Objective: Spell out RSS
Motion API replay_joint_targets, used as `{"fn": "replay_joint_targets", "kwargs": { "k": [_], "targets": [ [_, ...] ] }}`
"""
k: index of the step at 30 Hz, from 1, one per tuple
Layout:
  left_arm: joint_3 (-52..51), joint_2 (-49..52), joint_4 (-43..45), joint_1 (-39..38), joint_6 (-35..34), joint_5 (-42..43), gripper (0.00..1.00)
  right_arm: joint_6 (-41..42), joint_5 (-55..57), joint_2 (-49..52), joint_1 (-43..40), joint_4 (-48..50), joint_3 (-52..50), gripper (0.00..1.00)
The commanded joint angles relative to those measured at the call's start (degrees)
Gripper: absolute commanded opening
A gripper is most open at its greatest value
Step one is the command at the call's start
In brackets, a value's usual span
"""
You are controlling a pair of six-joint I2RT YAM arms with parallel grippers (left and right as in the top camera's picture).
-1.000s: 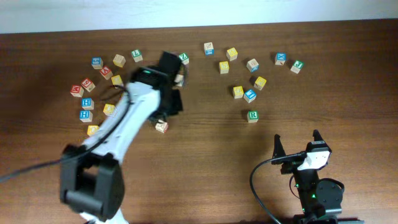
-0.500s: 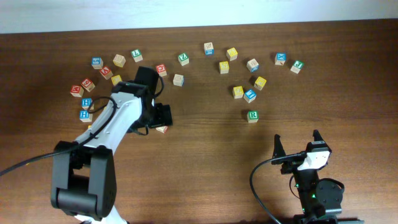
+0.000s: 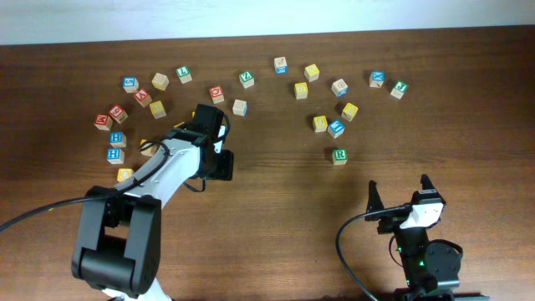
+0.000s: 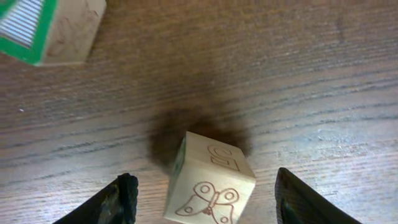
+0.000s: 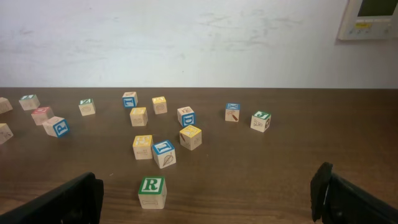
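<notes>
Left gripper [image 4: 206, 190] straddles a butterfly cube [image 4: 211, 177], unseen overhead beneath the arm.

Green-bordered cube [image 4: 59, 34] partly beyond top-left edge

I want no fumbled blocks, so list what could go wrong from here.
1. The butterfly block lies turned between the open fingers of the left gripper; closing might catch its corners and twist it or let it slip.
2. Its top letter is hard to read, so it may not be an S.
3. A green-bordered block lies close by and could get nudged as the arm moves.
</notes>
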Motion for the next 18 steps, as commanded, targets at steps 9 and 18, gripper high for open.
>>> {"fn": "replay_joint_targets", "kwargs": {
  "k": [9, 18],
  "targets": [
    [-0.33, 0.61, -0.17, 0.09, 1.42, -1.07, 0.22, -0.22, 0.31, -0.33, -0.42, -0.24, -0.37, 0.98],
    [3.21, 0.48, -4.50, 0.13, 0.11, -15.67, 0.17, -0.22, 0.31, -0.33, -0.42, -0.24, -0.37, 0.98]
  ]
}}
